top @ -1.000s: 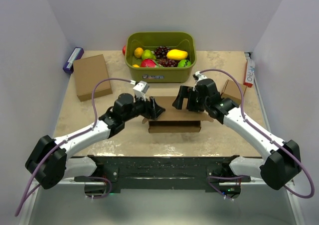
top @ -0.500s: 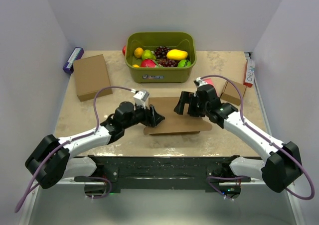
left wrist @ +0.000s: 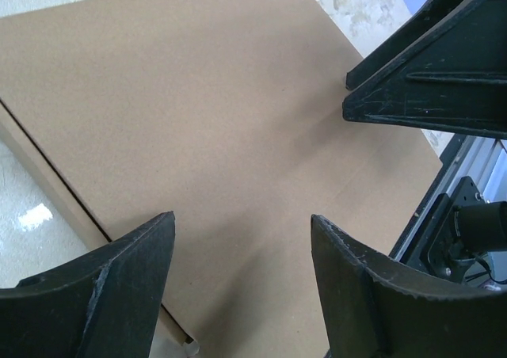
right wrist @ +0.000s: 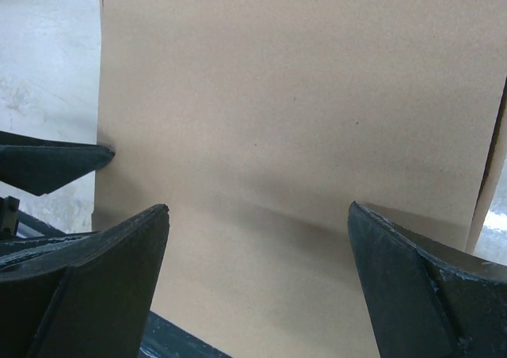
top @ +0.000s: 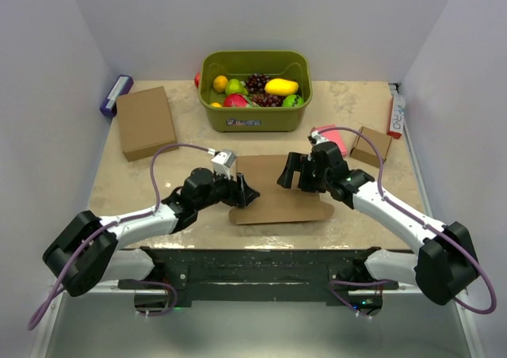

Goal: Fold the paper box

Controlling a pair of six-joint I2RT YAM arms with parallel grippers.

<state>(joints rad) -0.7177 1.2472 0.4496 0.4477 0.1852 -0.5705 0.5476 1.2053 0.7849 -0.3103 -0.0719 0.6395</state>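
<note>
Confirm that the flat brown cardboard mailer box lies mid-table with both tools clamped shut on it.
Wrong about the tools. The flat brown cardboard mailer box does lie mid-table, but the left tool and the right tool both stand open over it, gripping nothing, as the two wrist views show.

Brown corrugated cardboard mailer box point(top: 279, 198): raised lid now lower. Left fingers point(left wrist: 95, 295) moved nearer.
</note>
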